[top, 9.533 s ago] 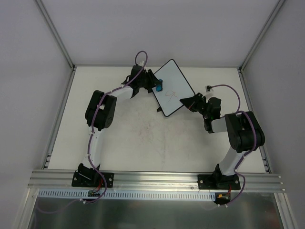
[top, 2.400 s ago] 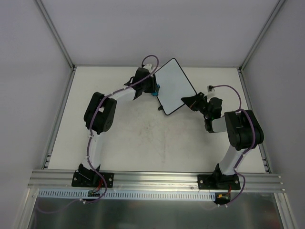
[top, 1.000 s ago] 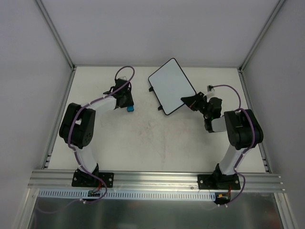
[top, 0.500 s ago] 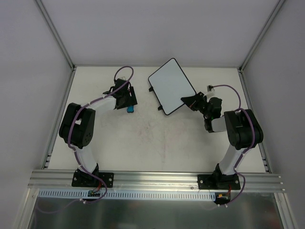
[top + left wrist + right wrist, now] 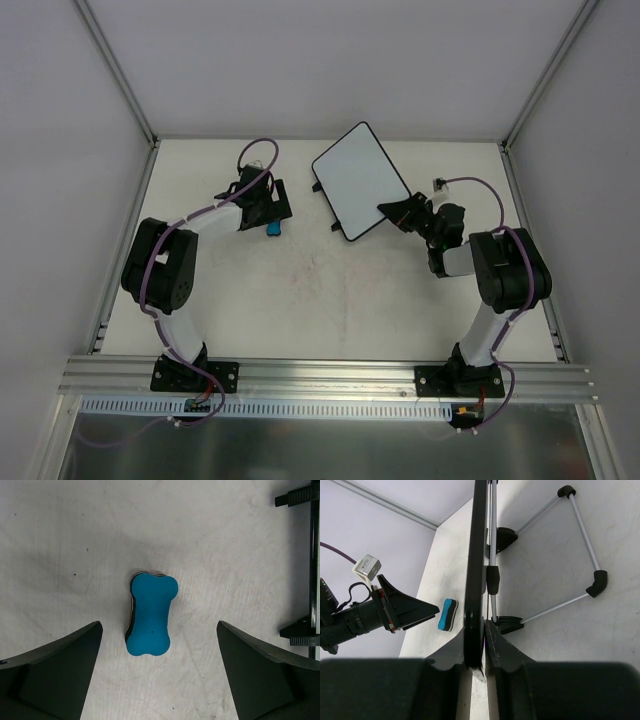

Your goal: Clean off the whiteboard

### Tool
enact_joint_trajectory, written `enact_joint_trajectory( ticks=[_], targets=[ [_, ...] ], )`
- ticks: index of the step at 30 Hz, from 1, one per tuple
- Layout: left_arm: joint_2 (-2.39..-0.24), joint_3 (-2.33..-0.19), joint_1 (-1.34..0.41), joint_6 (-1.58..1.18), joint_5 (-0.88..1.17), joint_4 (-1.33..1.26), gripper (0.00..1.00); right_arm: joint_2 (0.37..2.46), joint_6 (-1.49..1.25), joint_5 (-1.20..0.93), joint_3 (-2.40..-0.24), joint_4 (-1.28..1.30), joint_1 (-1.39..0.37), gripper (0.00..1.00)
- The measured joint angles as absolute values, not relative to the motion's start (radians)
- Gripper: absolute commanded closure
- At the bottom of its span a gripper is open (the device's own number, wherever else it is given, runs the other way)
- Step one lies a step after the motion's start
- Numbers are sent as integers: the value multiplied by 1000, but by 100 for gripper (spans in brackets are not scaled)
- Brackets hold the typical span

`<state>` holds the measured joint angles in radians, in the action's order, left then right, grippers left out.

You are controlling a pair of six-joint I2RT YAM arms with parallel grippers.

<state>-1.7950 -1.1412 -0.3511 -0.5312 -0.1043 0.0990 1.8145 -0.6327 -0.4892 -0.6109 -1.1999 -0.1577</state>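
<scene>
Your left jaws are spread wide and hold nothing. In the left wrist view the fingers sit at 8 and 4 o'clock of the eraser (image 5: 150,615), well apart from it. The eraser lies flat on the bench (image 5: 330,300), its long axis running roughly 12 to 6.

Your right jaws are pressed together on the edge of the whiteboard (image 5: 360,180), pinching it near the corner at its 5 o'clock. The board stands tilted at about 1 o'clock from the bench centre, and the eraser is at 10 o'clock, apart from it. From above the board's face shows no marks, so I judge the wiping is done and the step in hand is clearing off.

To do it well, raise the left jaws straight up while they are spread, so neither finger nudges the eraser. On the right, do not open until the wire stand (image 5: 596,583) behind the board bears on the bench. I cannot tell whether it does yet, and a leaning board let go early could tip over.

The left arm (image 5: 160,270) is folded, its elbow at 8 o'clock of the jaws and its forearm reaching toward 2 o'clock. The right arm (image 5: 505,275) is bent tight, with its wrist pointing toward 10 o'clock at the board.
</scene>
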Motion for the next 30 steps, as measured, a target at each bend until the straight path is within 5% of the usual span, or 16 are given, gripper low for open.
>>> enact_joint_trajectory(
  ticks=[10, 19, 24, 30],
  targets=[
    [-1789, -1130, -351, -533, -86, 81, 1, 1826, -641, -510, -613, -1200, -169, 66],
    [-1789, -1130, -351, -533, -86, 72, 1, 1827, -649, -512, -613, -1201, -169, 41],
    [-1789, -1129, -351, -533, -86, 67, 1, 1853, -676, -513, -612, -1251, -164, 1],
    [-1775, -1116, -351, -534, -86, 63, 1, 1866, -685, -509, -595, -1271, -160, 1]
  ],
)
